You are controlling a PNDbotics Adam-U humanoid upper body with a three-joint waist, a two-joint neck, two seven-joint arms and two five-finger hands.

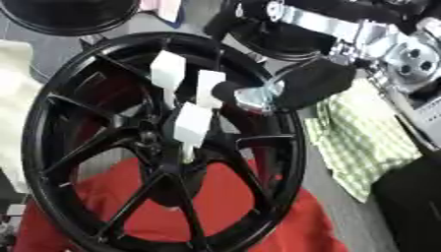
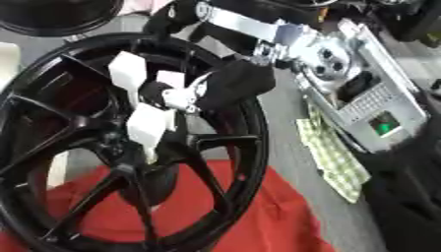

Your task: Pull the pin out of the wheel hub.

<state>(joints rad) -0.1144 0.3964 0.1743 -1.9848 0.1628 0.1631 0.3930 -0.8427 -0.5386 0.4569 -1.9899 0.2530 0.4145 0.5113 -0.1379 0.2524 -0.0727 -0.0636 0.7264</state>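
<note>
Over the glossy black spoked wheel hub (image 1: 164, 142) on red cloth (image 1: 215, 216), the right hand (image 1: 258, 91) reached down.

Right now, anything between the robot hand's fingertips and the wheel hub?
Nothing separate that shows. In the left eye view the right robot hand reaches down onto the hub of the black wheel, one fingertip at it. The pin can't be made out.

The right hand (image 2: 172, 101), white-tipped fingers (image 2: 146, 125) extended, reaches over the black wheel hub (image 2: 215, 142). The hub rests on a red cloth (image 2: 258, 216). A checked cloth (image 2: 331, 157) lies just beside it.
</note>
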